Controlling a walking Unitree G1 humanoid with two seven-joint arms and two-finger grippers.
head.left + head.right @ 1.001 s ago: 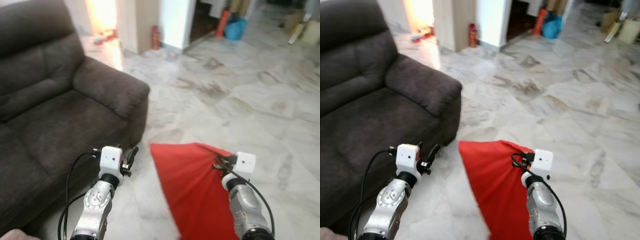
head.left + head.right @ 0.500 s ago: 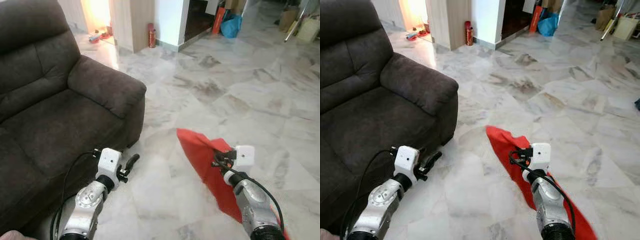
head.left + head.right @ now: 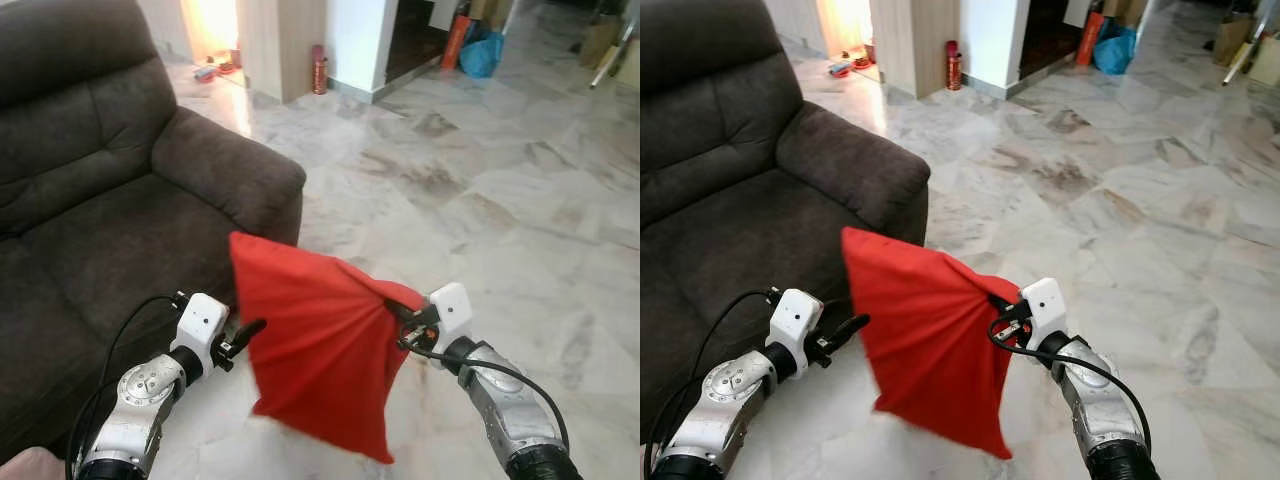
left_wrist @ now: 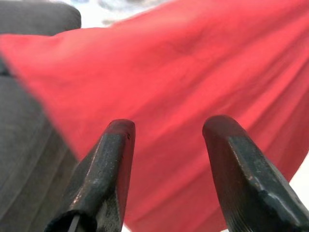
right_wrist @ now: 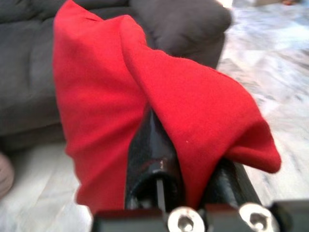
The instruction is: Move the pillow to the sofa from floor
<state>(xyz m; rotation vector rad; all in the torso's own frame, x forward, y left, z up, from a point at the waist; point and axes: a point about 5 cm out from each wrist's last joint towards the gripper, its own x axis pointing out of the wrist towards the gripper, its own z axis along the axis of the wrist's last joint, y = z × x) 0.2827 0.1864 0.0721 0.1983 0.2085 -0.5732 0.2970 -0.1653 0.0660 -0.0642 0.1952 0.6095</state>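
The right end effector (image 3: 1002, 328) is closed on one corner of the red pillow (image 3: 925, 335), which hangs in the air, off the floor (image 3: 1110, 210). The left end effector (image 3: 243, 335), fingers spread wide, is just beside the cloth. The sofa (image 3: 100, 230) lies further, to the robot's left, so the pillow should go that way.

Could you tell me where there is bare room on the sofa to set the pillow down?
The seat cushion, bordered by the backrest and the armrest, is bare. The red pillow hangs from the right tool, shut on its corner, over the marble floor. It is crowded between the open left tool and the pillow.
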